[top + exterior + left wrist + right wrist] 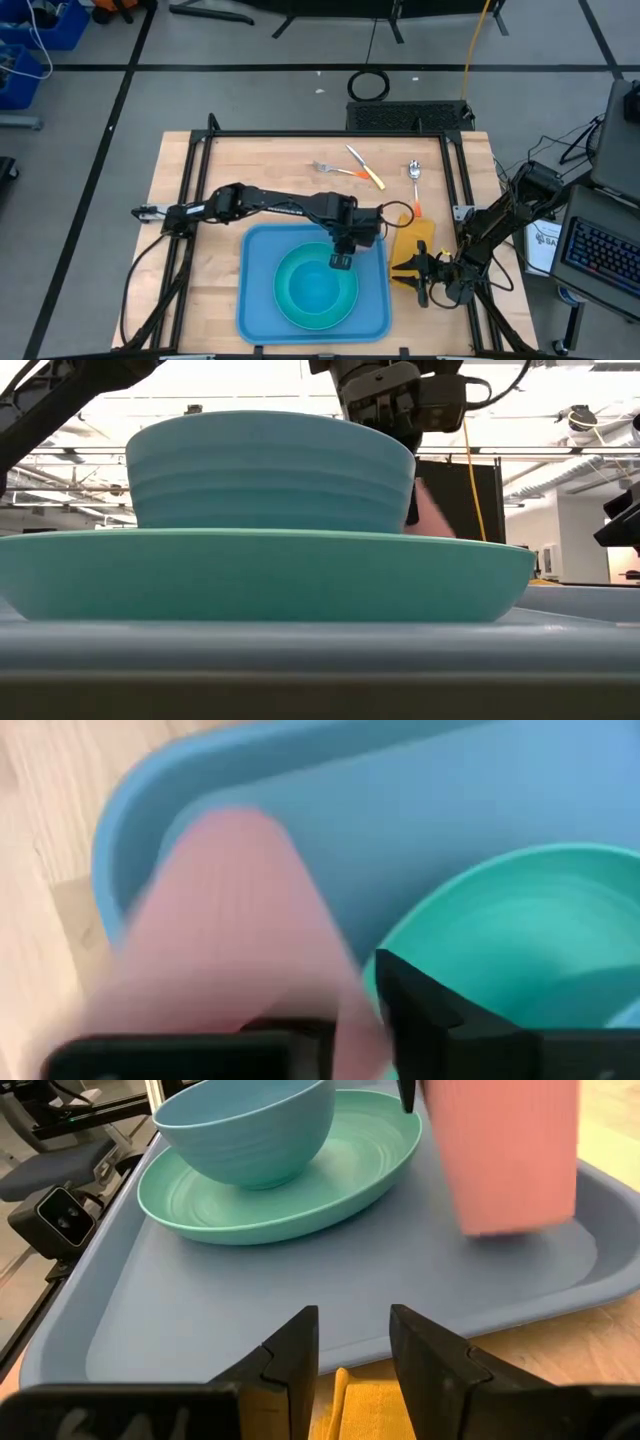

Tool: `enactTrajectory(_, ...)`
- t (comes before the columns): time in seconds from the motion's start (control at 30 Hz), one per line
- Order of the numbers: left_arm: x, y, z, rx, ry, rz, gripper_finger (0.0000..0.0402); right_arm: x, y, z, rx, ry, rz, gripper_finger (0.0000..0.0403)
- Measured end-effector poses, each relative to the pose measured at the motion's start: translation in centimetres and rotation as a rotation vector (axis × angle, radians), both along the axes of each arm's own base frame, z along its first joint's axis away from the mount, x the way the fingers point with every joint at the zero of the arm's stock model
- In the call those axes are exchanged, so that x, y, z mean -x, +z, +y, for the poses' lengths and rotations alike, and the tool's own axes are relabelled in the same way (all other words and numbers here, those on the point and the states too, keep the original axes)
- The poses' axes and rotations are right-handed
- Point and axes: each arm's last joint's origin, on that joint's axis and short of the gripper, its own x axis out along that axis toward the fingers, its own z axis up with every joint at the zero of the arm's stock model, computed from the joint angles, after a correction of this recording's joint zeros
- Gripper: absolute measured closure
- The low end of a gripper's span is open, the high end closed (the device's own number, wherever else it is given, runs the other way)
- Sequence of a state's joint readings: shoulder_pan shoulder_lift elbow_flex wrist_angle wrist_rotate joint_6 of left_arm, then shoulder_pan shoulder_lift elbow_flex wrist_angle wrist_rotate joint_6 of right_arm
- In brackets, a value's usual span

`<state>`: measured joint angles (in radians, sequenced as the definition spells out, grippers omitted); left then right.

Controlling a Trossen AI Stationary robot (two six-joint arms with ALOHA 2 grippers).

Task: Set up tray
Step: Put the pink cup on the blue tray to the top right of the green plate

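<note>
The large light-blue tray [262, 300] lies at the table's near middle. A round turquoise plate [300, 305] sits in it, with a light-blue bowl [250, 1130] standing on the plate. My left gripper [341, 260] reaches over the tray's far right part and has a pink cup [512, 1155] between its fingers. The cup is tilted beside the plate. My right gripper [352, 1345] is open, low at the tray's right rim, above the yellow-orange napkin [412, 245]. My left gripper holds the pink cup by its upper part [300, 950], coming from above and pointing down. One dark finger [420, 1010] shows on the cup's side facing the plate; the other is hidden by the cup. The cup is tilted; whether its base [515, 1225] touches the tray floor I cannot tell.
A fork [330, 168], a knife [366, 167] and a spoon [415, 180] lie on the bare wood at the far side of the table. The napkin lies just right of the tray. A black frame [200, 170] borders the work area.
</note>
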<state>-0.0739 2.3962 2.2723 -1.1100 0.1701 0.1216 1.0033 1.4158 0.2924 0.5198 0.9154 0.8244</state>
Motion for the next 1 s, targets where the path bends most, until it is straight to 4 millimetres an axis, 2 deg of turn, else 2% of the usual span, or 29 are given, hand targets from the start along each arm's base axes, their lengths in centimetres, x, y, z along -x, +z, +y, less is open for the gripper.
enactTrajectory(0.17,-0.09,0.09,0.16,0.004,0.002,-0.009,0.0272,0.00,0.00,0.00,0.000,0.000,0.000,0.0289)
enactTrajectory(0.37,-0.28,0.22,0.00,0.015,-0.006,-0.034,0.0244,0.00,0.00,0.00,0.000,0.000,0.000,0.0289)
enactTrajectory(1.0,-0.18,0.79,0.07,0.004,-0.036,-0.055,0.0238,0.01,-0.01,-0.01,0.003,0.001,0.000,0.0289)
